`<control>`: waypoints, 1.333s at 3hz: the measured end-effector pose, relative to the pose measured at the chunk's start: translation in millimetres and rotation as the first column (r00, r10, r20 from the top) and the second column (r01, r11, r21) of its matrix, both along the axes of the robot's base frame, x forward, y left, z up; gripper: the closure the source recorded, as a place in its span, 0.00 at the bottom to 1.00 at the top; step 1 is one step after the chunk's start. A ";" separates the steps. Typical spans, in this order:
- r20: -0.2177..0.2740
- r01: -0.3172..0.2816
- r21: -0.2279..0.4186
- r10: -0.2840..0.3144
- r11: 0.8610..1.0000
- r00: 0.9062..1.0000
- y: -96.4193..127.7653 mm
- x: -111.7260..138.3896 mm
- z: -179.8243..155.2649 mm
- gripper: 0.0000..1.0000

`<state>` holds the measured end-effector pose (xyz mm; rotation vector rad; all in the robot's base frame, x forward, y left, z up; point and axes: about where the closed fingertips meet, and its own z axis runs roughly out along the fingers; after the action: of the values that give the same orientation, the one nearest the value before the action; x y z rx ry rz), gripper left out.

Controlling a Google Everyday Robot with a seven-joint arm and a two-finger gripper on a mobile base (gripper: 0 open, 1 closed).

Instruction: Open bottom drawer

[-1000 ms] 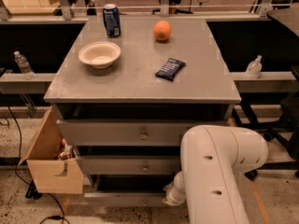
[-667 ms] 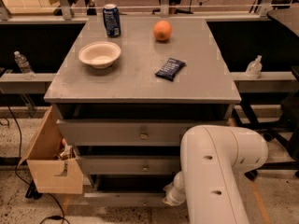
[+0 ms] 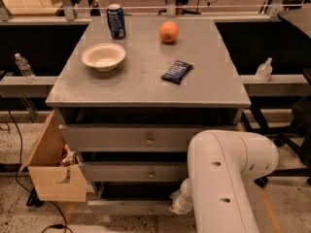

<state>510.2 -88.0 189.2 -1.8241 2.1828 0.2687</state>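
The grey cabinet (image 3: 146,89) shows three drawer fronts. The bottom drawer (image 3: 129,207) is the slim lowest panel, with a dark gap above it. Its knob shows faintly. My white arm (image 3: 223,178) fills the lower right foreground. The gripper (image 3: 176,207) reaches down at the right end of the bottom drawer's front and is mostly hidden behind the wrist. The top drawer's knob (image 3: 149,141) and the middle drawer's knob (image 3: 151,174) are both visible.
On the cabinet top sit a white bowl (image 3: 103,56), a blue can (image 3: 116,21), an orange (image 3: 168,32) and a dark snack packet (image 3: 177,72). An open cardboard box (image 3: 53,171) stands against the cabinet's left side. Bottles (image 3: 23,66) rest on side ledges.
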 end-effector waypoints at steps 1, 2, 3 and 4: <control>0.000 0.000 0.000 0.000 1.000 1.000 0.0 0.0 0.0 0.83; 0.000 0.000 0.000 0.000 1.000 1.000 0.1 -0.1 -0.1 0.51; 0.000 0.000 0.000 0.000 1.000 1.000 0.1 -0.1 -0.1 0.28; 0.000 0.000 0.000 0.000 1.000 1.000 0.1 -0.2 -0.1 0.05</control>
<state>510.1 -87.9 189.1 -1.8243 2.1829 0.2691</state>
